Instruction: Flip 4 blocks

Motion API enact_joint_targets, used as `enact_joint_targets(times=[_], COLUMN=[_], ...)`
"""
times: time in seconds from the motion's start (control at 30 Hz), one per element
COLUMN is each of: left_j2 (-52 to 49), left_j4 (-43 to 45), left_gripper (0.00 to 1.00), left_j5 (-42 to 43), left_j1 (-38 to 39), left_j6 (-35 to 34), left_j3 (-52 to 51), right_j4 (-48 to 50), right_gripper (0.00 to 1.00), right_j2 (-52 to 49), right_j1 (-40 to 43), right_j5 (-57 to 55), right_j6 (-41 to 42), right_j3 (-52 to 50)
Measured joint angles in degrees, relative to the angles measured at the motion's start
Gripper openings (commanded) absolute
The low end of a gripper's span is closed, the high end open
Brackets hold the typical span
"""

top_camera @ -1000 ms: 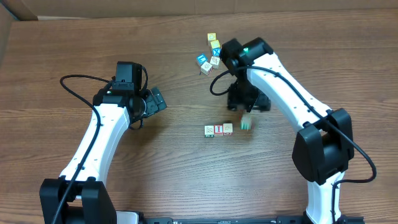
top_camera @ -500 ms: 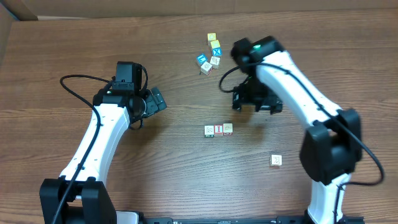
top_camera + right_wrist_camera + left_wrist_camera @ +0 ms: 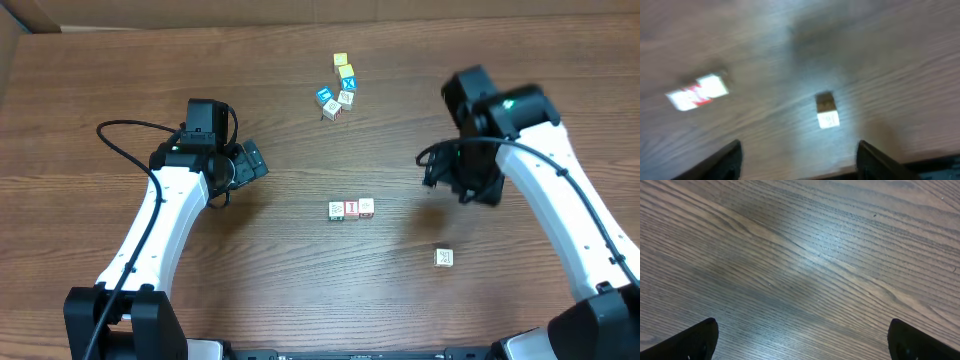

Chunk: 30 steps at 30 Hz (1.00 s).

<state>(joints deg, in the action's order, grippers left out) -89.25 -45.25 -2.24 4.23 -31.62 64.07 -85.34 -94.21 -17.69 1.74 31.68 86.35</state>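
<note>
right hand (image 3: 802, 162) apart, empty | small pale wooden letter cube (image 3: 827, 112) on brown wooden desk (image 3: 890, 60) ahead of it | left hand (image 3: 804, 339) apart, empty

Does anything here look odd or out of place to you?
One small block sits alone toward the right, well apart from the tidy row of three blocks in the middle and the cluster of cubes farther back. It looks like a stray, not damaged. Nothing else stands out.
</note>
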Motion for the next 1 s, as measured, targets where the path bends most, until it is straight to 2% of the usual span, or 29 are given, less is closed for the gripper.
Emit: enact_joint_targets(times=[0.13, 0.33, 0.47, 0.57, 0.67, 0.77, 1.0], left_j2=[0.0, 0.0, 0.0, 0.0, 0.0, 0.0, 0.0], left_j4=[0.0, 0.1, 0.0, 0.0, 0.1, 0.0, 0.1], left_gripper=[1.00, 1.00, 1.00, 1.00, 1.00, 1.00, 1.00], left_j5=[0.0, -0.2, -0.2, -0.2, -0.2, -0.2, -0.2], left_j1=[0.0, 0.0, 0.0, 0.0, 0.0, 0.0, 0.0], left_j6=[0.0, 0.0, 0.0, 0.0, 0.0, 0.0, 0.0], left_j3=[0.0, 0.0, 0.0, 0.0, 0.0, 0.0, 0.0], right_j4=[4.8, 14.6, 21.5, 25.2, 28.0, 29.9, 34.5], right_gripper=[0.82, 0.82, 0.78, 0.69, 0.54, 0.49, 0.49], right_j2=[1.5, 1.7, 1.8, 1.8, 1.8, 1.8, 2.1], right_j1=[-0.3, -0.5, -0.5, -0.4, -0.5, -0.5, -0.5], right_j5=[2.0, 3.4, 4.7, 5.3, 5.6, 5.6, 5.6], right_j6=[1.2, 2.6, 3.2, 3.5, 3.5, 3.8, 1.4], right_j3=[-13.9, -28.0, -35.6, -38.5, -39.8, -39.9, -39.9])
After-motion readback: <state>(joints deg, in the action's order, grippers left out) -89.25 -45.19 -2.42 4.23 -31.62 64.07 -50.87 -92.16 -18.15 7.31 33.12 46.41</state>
